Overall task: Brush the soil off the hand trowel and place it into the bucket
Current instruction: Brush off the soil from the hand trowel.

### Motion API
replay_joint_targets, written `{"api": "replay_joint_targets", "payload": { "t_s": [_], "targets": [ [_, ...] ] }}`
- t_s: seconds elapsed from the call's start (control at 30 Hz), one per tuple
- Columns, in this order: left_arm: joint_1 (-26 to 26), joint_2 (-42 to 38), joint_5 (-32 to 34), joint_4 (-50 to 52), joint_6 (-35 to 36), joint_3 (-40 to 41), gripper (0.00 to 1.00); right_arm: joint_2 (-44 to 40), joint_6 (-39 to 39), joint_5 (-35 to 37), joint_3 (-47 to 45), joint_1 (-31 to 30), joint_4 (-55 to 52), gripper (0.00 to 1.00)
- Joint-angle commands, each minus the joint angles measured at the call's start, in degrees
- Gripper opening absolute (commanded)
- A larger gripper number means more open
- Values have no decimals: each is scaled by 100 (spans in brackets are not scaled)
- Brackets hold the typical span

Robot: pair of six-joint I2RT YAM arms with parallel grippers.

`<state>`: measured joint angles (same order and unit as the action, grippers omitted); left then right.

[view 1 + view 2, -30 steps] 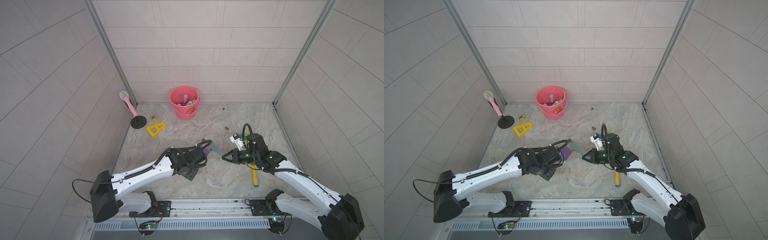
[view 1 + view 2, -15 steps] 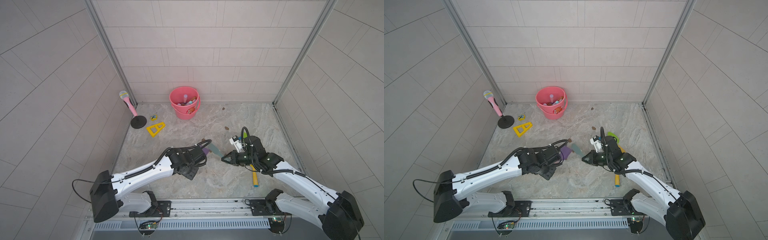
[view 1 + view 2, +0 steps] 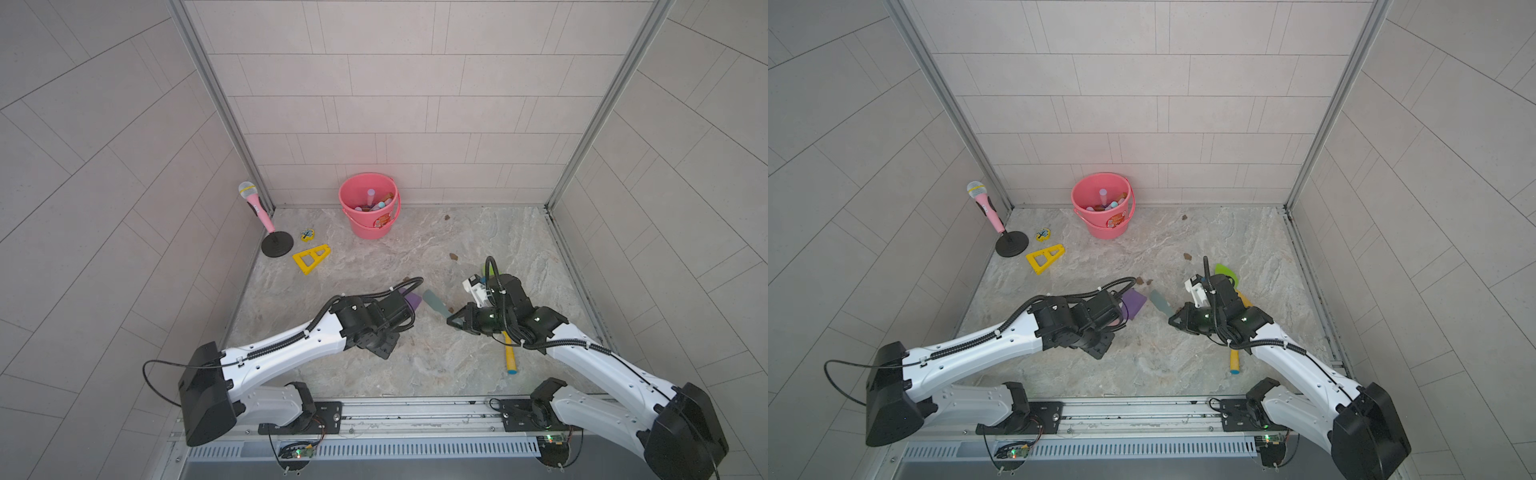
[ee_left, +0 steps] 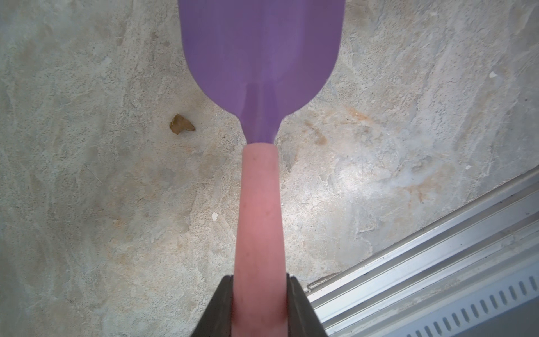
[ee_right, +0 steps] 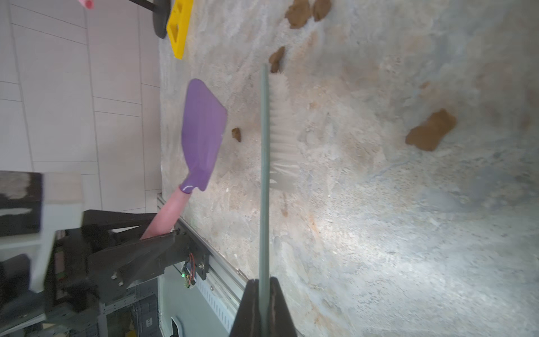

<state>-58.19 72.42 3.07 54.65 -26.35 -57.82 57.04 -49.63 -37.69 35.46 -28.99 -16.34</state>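
Right, nearest the rail we have the left gripper (image 4: 259, 293) clamped tight on the pink handle of the hand trowel (image 4: 260, 87). Its jaws pinch close to the handle's end, and the purple blade sticks out ahead, clear above the marbled floor (image 4: 87, 204). We read this trowel as light moulded plastic, stiff enough not to flex under bristles. The blade looks smooth and a bit slippery, so the round handle is the sensible place to take it, and that is where the grip sits.

The left arm lies long and low from its base, forearm stretched toward the middle, wrist about level. Across from it the right arm comes in with a bent elbow, a yellow-handled tool (image 3: 509, 357) lying on the floor beneath it. The right gripper (image 5: 264, 287) is closed down on the thin grey-green handle of a brush (image 5: 280, 131), white bristles turned away from the trowel. The two tools are near but apart.

We see no dirt on either blade face in view, but the brushing looks still under way to us. Further out, lumps of soil (image 5: 431, 131) lie scattered on the floor. Farthest off, against the back wall, stands the bucket (image 3: 365, 227), upright with toys inside and well apart from the trowel. That makes a long carry.
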Motion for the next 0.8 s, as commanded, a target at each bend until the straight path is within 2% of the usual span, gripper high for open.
{"api": "replay_joint_targets", "payload": {
  "t_s": [0.0,0.17,0.33,0.63,0.77],
  "targets": [
    [19,-2,45,-86,-86,-17,0,-264,-109,-411,163,-108,544,0],
    [19,51,13,-121,-105,-36,0,-183,-258,-790,121,-452,1058,0],
    [18,27,64,-130,-150,-102,0,147,-497,-879,-150,-694,1444,0],
    [18,-90,28,-216,-169,-64,0,606,-534,-749,-249,-632,1355,0],
    [19,-288,43,-159,-169,-36,0,541,-565,-664,-367,-250,1188,0]
  ]
}}
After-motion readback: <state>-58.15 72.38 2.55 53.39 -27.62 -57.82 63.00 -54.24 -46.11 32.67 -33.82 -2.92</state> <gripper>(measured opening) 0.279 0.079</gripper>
